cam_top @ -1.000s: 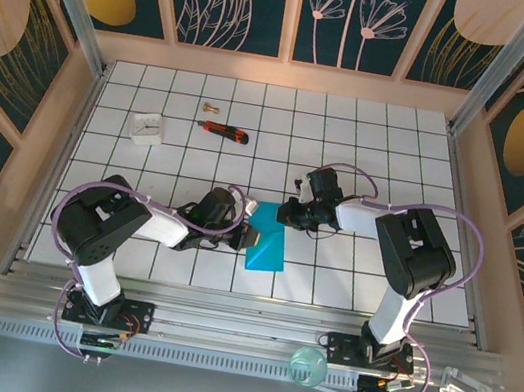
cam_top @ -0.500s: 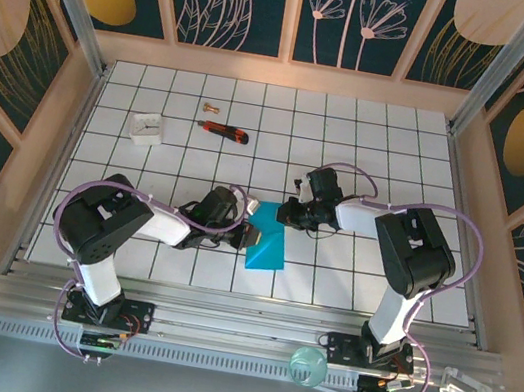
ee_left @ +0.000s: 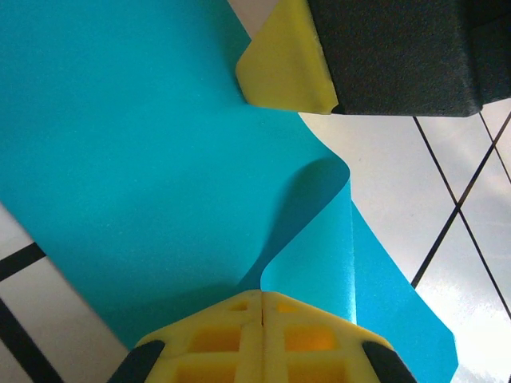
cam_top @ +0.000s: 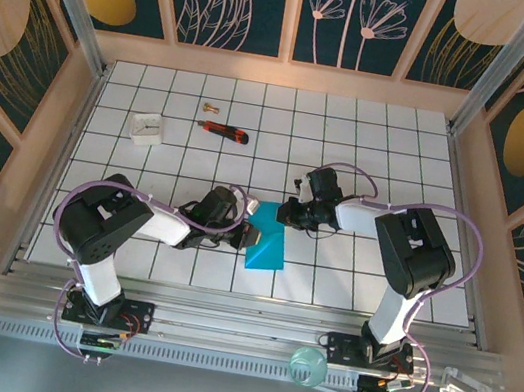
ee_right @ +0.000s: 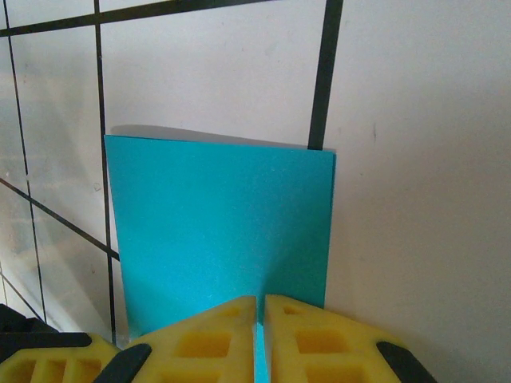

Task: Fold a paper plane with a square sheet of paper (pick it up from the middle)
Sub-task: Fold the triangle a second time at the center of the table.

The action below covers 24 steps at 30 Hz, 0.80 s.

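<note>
Found the left gripper (ee_left: pixel 262 323) clamped tight on a raised curl of the paper (ee_left: pixel 144 159), with its yellow ribbed pads (ee_left: pixel 215 331) meeting at 1 seam. Saw the paper as thin, smooth, matte teal, folded into a narrow creased shape and lying on the white gridded table (cam_top: pixel 374 135) between the 2 arms. Found the right gripper (ee_right: pixel 259 319) pinched on its far end, a teal sliver caught between the tips. Farther back, noted a red-and-black knife (cam_top: pixel 224 131), a white square block (cam_top: pixel 147 127) and 1 small brass piece (cam_top: pixel 209 105).
</note>
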### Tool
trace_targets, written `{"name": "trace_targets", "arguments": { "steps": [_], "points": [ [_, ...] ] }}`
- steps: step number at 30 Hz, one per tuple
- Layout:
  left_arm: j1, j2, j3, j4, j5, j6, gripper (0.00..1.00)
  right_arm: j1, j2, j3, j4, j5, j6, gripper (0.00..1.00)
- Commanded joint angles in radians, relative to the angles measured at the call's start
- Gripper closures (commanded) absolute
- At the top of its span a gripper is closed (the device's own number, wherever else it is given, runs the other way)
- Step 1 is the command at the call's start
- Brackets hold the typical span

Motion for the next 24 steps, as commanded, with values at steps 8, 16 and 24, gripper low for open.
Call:
{"name": "trace_targets", "arguments": {
  "steps": [8, 16, 24],
  "points": [
    [0.012, -0.022, -0.022, -0.014, 0.007, 0.021, 1.0, 0.012, 0.045, -0.003, -0.063, 0.074, -0.019, 0.88],
    [0.012, -0.016, -0.027, -0.007, 0.013, 0.017, 1.0, 0.012, 0.043, -0.006, -0.061, 0.076, -0.018, 0.88],
    [0.013, 0.014, 0.003, -0.027, 0.011, 0.026, 1.0, 0.013, 0.044, -0.006, -0.063, 0.078, -0.016, 0.88]
  ]
}}
